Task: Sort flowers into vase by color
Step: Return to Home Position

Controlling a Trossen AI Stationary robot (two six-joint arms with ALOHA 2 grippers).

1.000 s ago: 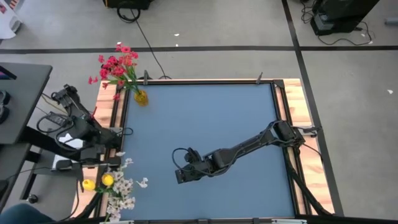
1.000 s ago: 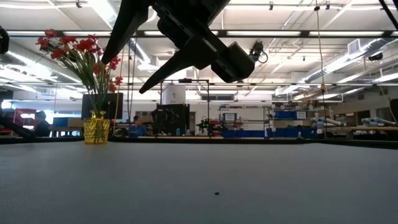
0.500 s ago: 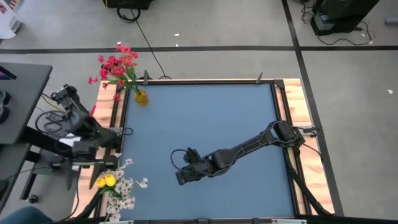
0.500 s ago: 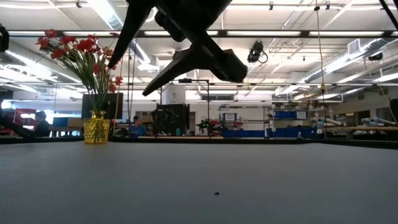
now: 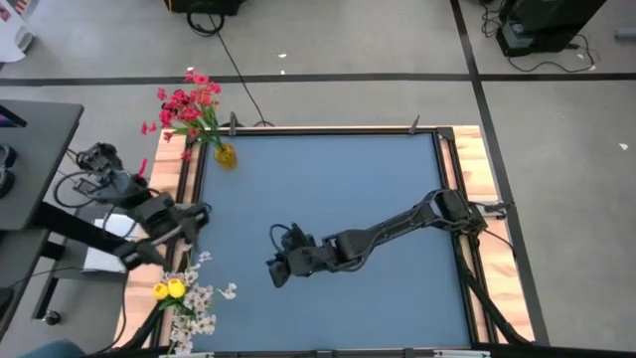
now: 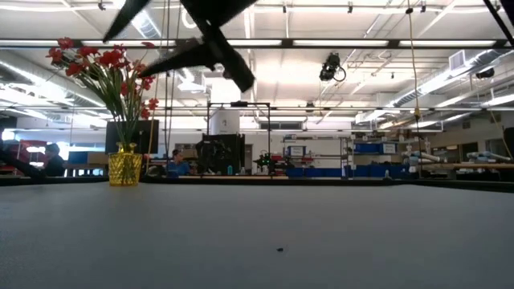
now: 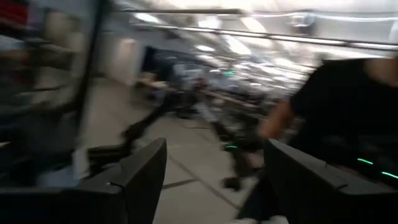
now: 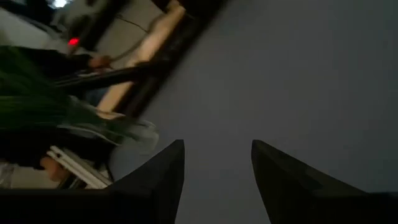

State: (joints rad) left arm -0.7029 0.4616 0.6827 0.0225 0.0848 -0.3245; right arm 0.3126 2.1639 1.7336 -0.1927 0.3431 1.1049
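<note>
Right arm (image 5: 383, 232) has lifted and swung leftward, jaws released, empty; left arm (image 5: 149, 211) at worktop (image 5: 378, 179) edge, jaws released. Red flowers (image 5: 189, 101) far-left corner, yellow flowers (image 5: 167, 289) and white flowers (image 5: 197, 304) near-left. Retract high, clear of them.

Nothing is showing as readable text in any view: no label, brand, number or sign can be made out on the table (image 5: 328, 189) or on anything standing on it. Whatever is hanging in the room beyond it is too small and blurred to read.
</note>
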